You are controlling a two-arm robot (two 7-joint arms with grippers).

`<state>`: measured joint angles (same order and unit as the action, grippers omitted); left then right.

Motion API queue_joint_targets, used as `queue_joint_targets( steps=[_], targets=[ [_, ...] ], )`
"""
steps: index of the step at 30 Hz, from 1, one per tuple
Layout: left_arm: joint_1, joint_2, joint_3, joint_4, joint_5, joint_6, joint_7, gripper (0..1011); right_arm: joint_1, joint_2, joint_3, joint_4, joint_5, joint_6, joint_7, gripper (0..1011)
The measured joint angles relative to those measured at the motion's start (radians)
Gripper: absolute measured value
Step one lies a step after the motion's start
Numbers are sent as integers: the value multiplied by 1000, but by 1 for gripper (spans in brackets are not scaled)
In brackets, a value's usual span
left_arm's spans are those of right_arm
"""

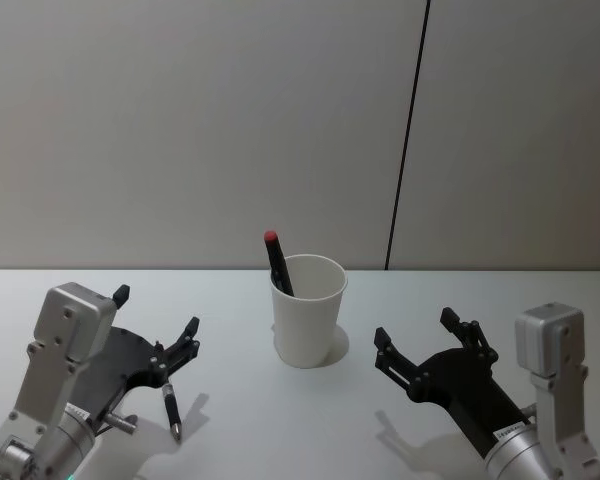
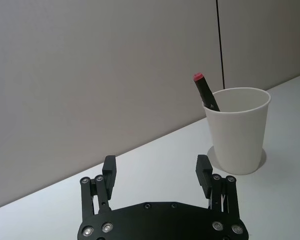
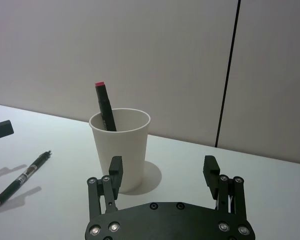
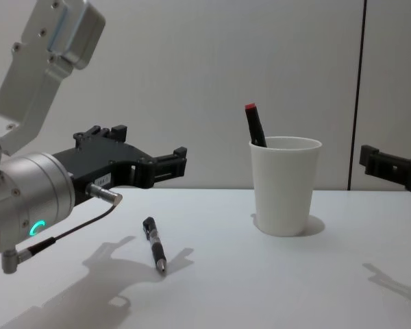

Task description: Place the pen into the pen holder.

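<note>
The pen holder (image 1: 308, 312) (image 2: 237, 132) (image 3: 121, 152) (image 4: 285, 188) is a white paper cup standing upright mid-table. A black pen with a red cap (image 1: 274, 258) (image 2: 205, 92) (image 3: 104, 105) (image 4: 254, 125) leans inside it. A second black pen (image 1: 171, 408) (image 3: 20, 179) (image 4: 155, 245) lies flat on the table left of the cup. My left gripper (image 1: 158, 312) (image 2: 156, 165) (image 4: 151, 144) hovers open just above and behind that lying pen, holding nothing. To the right of the cup my right gripper (image 1: 415, 328) (image 3: 163, 164) (image 4: 390, 164) is open and empty.
The white table (image 1: 310, 430) ends at a plain grey wall (image 1: 200, 120) close behind the cup. A dark vertical seam (image 1: 408, 130) runs down the wall.
</note>
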<state>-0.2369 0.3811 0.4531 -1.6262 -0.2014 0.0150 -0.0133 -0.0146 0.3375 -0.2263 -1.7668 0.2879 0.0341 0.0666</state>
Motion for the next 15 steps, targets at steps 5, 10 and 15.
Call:
queue_joint_targets(
  steps=[5, 10, 15],
  targets=[
    [2, -1, -5, -5, -15, 19, -14, 1002, 0, 0, 0, 0, 0, 0, 0, 1001],
    [8, -1, -12, -19, -40, 55, -31, 1001, 0, 0, 1, 0, 0, 0, 0, 1001],
    [19, 0, -20, -39, -65, 101, -46, 1001, 0, 0, 1, 0, 0, 0, 0, 1001]
  ],
)
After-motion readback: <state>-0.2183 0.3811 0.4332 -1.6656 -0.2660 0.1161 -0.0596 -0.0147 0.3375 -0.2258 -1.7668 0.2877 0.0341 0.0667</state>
